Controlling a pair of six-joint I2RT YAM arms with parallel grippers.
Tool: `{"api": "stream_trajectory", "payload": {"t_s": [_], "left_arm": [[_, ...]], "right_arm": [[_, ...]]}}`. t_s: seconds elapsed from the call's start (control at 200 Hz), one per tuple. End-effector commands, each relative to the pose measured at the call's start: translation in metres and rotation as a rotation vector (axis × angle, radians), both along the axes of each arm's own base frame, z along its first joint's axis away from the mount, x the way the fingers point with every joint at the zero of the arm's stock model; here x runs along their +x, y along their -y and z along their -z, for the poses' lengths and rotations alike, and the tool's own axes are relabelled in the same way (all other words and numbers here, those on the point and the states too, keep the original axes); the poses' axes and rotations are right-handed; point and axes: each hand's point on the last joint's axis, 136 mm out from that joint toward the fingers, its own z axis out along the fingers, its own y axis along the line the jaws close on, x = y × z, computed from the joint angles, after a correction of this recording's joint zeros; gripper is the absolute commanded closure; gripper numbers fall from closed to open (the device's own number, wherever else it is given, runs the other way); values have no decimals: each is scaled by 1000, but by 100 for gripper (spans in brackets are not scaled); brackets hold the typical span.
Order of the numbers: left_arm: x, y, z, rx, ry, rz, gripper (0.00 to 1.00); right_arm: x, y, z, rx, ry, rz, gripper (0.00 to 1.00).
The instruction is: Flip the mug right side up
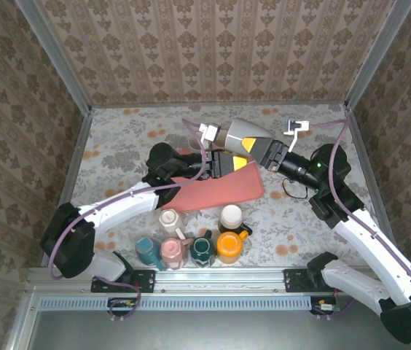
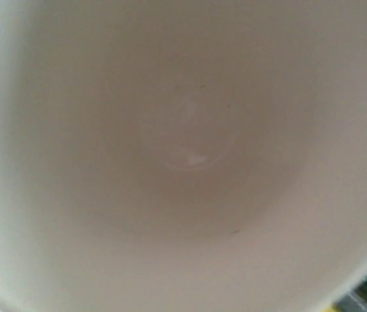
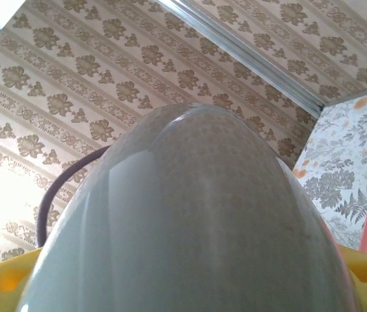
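Patterned wallpaper walls (image 1: 205, 44) close in a floral-covered table (image 1: 118, 146), and both arms meet above its middle, in the upper centre of the top view.

The right gripper (image 1: 248, 152) has its jaws spread wide and clamped on the grey mug (image 1: 240, 133). On the right wrist view its yellow fingers (image 3: 1, 286) show at both lower corners, with the mug's rounded wall (image 3: 190, 214) bulging up between them. The left gripper (image 1: 216, 162) sits hard against the mug's other end. Its wrist camera looks straight into the pale inside of the mug (image 2: 183, 156), down to the base, and no finger shows there, so you cannot tell whether those jaws are pinching the rim or just standing beside it.

Outward from the grip, the mug lies on its side off the table, above the upper edge of a red mat (image 1: 220, 191). Near the bottom centre of the top view stands a cluster of cups (image 1: 191, 244), well apart from the action.

You look to be midway through the turn: the mug is lifted and tipped sideways, not yet upright, and possibly being passed between the arms.

Next, settle which gripper carries the mug before the other lets go. Then roll the wrist until the mouth faces up, and lower the base flat onto the mat or bare table. Keep away from the cups, and release only once the mug rests level.
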Motion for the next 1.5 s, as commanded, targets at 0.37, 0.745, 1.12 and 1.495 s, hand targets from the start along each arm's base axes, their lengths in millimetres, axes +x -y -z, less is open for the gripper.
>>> {"api": "stream_trajectory", "payload": {"t_s": [0.37, 0.745, 1.12, 1.495], "left_arm": [[11, -39, -14, 2, 110, -151, 100], [33, -90, 77, 521, -27, -485, 100], [54, -210, 162, 1120, 23, -859, 100], [108, -214, 209, 1284, 16, -933, 100]], "right_arm": [[-11, 12, -2, -79, 67, 61, 0], [-14, 40, 31, -312, -2, 196, 0], [-16, 25, 78, -467, -46, 96, 0], [-18, 19, 79, -464, -67, 72, 0]]}}
